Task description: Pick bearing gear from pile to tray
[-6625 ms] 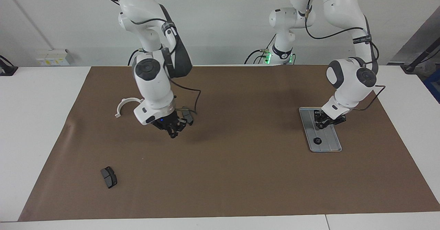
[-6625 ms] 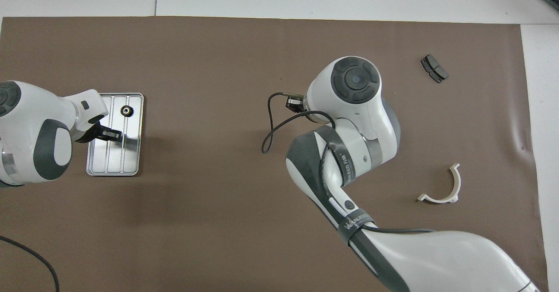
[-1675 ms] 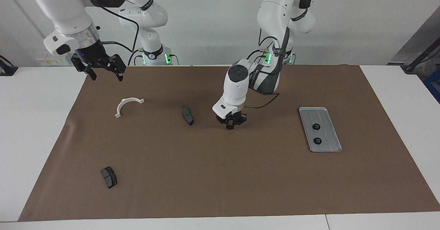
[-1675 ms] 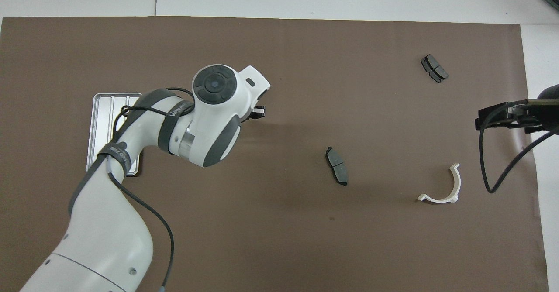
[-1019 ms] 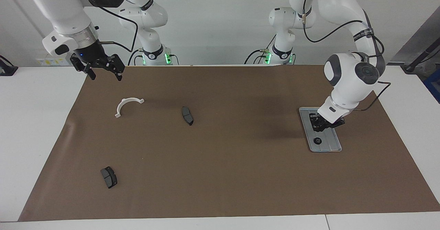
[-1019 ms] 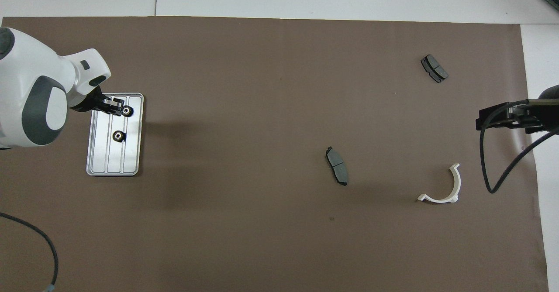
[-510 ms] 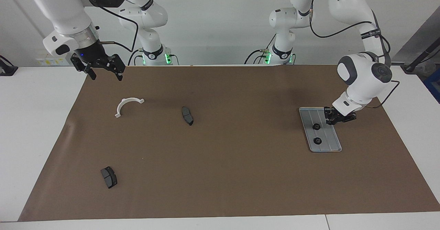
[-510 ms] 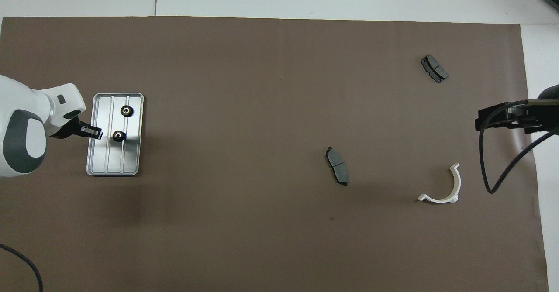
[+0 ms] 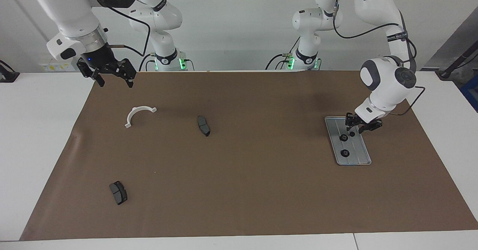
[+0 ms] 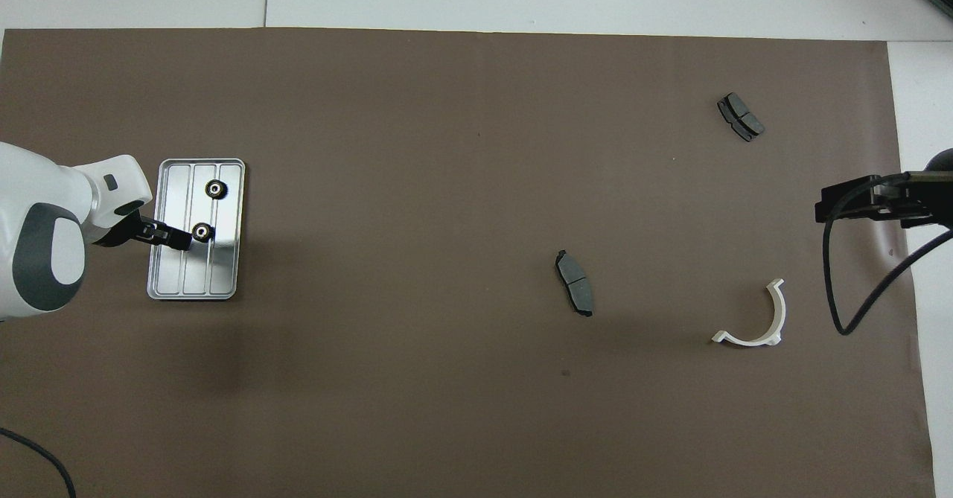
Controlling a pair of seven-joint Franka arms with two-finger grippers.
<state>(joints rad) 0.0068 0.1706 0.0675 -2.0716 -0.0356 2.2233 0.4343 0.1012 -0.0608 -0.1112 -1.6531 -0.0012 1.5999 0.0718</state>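
The silver grooved tray lies toward the left arm's end of the table. Two black bearing gears rest on it, and both gears show in the overhead view. A third small dark round part lies on the tray just under my left gripper, which hangs low over the tray, open and apart from it. My right gripper waits open, raised over the mat's edge at the right arm's end. No gears show among the pile's parts.
Near the right arm's end, a white half-ring bracket lies on the brown mat. One dark brake pad lies toward the middle. Another brake pad is farther from the robots.
My left gripper has slid in over the tray and opened. A small dark part now shows on the tray beneath it. The right arm has moved up and away.
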